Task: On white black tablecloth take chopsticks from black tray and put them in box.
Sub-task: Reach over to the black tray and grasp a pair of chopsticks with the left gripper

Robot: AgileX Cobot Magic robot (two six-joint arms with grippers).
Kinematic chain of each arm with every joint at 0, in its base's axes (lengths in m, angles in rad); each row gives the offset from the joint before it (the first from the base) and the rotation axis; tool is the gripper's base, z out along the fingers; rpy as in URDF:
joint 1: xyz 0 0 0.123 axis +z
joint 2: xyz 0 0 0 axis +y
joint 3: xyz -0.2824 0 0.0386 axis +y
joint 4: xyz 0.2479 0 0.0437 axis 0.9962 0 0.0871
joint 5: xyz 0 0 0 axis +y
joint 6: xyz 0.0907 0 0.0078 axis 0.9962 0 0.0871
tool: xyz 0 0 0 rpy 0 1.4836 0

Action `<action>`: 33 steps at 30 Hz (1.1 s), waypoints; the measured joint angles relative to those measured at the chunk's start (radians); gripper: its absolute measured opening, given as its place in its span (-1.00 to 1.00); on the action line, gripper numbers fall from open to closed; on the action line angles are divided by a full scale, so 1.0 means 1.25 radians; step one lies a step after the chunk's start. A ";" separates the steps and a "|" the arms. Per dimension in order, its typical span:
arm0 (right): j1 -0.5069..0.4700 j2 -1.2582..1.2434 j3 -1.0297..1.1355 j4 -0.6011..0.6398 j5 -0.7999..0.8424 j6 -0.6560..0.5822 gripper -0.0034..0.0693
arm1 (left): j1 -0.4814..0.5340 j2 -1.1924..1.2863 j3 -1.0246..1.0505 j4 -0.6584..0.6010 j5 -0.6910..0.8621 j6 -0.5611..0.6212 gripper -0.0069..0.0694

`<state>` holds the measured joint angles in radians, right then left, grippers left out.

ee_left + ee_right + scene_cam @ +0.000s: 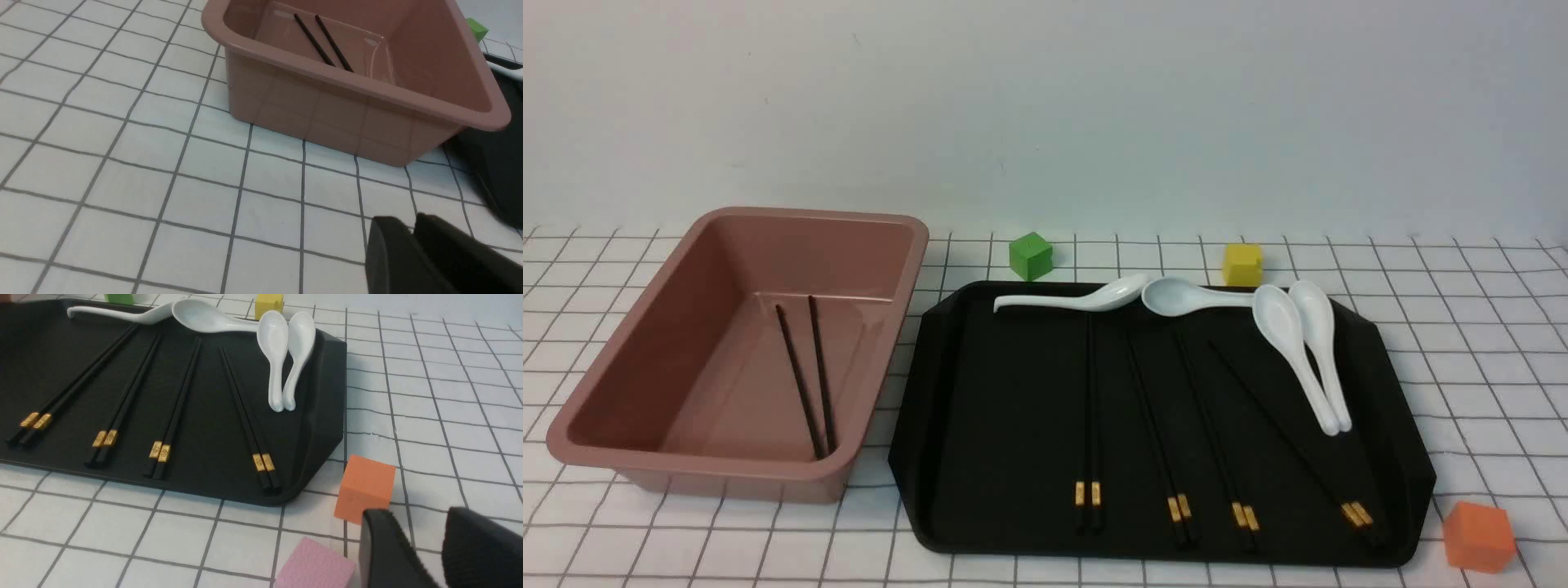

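Note:
The black tray (1013,408) lies on the checked tablecloth (1462,343) at centre right. Several pairs of black chopsticks (1156,425) with gold bands lie on it; they also show in the right wrist view (245,416). The pinkish-brown box (686,469) stands left of the tray and holds two chopsticks (805,384), which also show in the left wrist view (322,43). Neither gripper shows in the front view. My left gripper (410,228) is slightly open and empty over the cloth near the box (327,110). My right gripper (425,522) is open and empty near the tray's corner (327,416).
Several white spoons (1298,343) lie at the tray's far end. A green cube (1030,255) and a yellow cube (1242,264) stand behind the tray. An orange cube (363,488) and a pink cube (314,565) sit close to my right gripper.

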<state>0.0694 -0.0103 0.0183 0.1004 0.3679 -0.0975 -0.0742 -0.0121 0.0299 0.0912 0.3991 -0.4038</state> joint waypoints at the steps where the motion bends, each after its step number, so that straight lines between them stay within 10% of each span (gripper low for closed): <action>1: 0.000 0.000 0.000 0.000 0.000 0.000 -0.25 | 0.000 0.000 0.000 0.000 0.000 0.000 -0.57; 33: 0.000 0.000 0.000 -0.001 0.000 0.000 -0.25 | 0.000 0.000 0.000 0.000 0.000 0.000 -0.52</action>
<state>0.0694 -0.0103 0.0183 0.0994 0.3679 -0.0975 -0.0742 -0.0121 0.0299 0.0912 0.3991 -0.4038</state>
